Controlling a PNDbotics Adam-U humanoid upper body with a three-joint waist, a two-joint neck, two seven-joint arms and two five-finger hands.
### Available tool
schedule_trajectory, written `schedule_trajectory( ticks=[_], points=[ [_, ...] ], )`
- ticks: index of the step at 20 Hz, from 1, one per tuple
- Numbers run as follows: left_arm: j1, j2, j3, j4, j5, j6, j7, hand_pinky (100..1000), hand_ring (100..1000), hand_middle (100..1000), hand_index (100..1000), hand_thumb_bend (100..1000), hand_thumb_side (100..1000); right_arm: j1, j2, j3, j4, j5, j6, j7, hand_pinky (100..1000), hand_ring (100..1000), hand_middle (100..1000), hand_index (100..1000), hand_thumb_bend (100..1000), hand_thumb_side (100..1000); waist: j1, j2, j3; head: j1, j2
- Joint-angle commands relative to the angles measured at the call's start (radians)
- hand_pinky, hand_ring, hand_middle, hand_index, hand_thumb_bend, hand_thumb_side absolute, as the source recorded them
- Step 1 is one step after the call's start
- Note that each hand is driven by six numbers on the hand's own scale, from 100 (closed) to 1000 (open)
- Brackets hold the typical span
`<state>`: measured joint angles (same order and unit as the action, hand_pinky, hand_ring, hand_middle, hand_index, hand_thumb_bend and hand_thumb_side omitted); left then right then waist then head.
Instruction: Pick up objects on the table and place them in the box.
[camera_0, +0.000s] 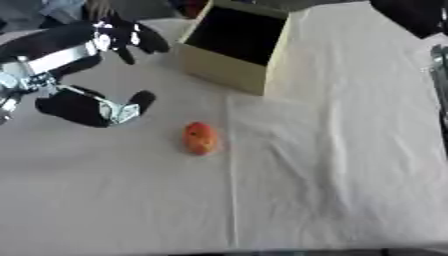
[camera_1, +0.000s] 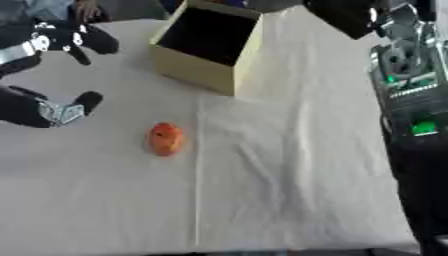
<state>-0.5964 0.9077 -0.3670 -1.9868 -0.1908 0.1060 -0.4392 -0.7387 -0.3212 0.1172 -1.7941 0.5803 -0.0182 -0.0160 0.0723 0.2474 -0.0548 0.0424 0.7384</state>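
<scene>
Left of the orange fruit (camera_0: 199, 138), left hand (camera_0: 87, 107) hangs released, empty, spread for grasp; box (camera_0: 234, 45) waits far.

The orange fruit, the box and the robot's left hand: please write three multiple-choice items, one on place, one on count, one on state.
1. Where does the orange fruit lie?
A. in the box
B. on the white cloth, nearer than the box
C. in the left hand

2. How many loose objects lie on the cloth?
A. one
B. two
C. three

3. The left hand is:
A. open and empty
B. shut on the fruit
C. inside the box

Key: 1 B, the fruit lies apart from the box; 2 A, only the fruit; 3 A, fingers spread, holding nothing.
</scene>
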Motion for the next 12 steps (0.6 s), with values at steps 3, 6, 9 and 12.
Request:
schedule_trajectory(
  ticks=[3, 6, 9, 12],
  points=[
    [-0.030, 0.022, -0.014, -0.013, -0.080, -0.005, -0.032, 821, 925, 872, 917, 481, 421, -0.010, -0.005, -0.006, -0.011, 0.003, 0.001, 0.000, 830, 767, 598, 798, 100, 699, 0.001, -0.023, -0.001, 0.003, 0.010],
    [-0.046, 0.018, -0.039, -0.013, -0.138, -0.001, -0.058, 844, 938, 872, 920, 534, 453, -0.008, -0.005, -0.006, -0.010, 0.001, 0.001, 0.000, 829, 766, 596, 797, 100, 699, 0.001, -0.024, -0.001, -0.002, 0.013],
    [-0.067, 0.000, -0.070, -0.003, -0.177, 0.008, -0.099, 840, 937, 868, 923, 543, 475, -0.005, -0.005, -0.007, -0.010, -0.001, 0.002, -0.001, 829, 765, 594, 797, 100, 700, 0.001, -0.024, -0.001, -0.005, 0.019],
    [-0.083, -0.031, -0.091, 0.030, -0.207, 0.015, -0.121, 823, 922, 856, 917, 519, 478, -0.005, -0.007, -0.007, -0.009, -0.004, 0.003, -0.002, 828, 764, 593, 797, 100, 701, -0.001, -0.022, 0.000, -0.008, 0.029]
  ],
)
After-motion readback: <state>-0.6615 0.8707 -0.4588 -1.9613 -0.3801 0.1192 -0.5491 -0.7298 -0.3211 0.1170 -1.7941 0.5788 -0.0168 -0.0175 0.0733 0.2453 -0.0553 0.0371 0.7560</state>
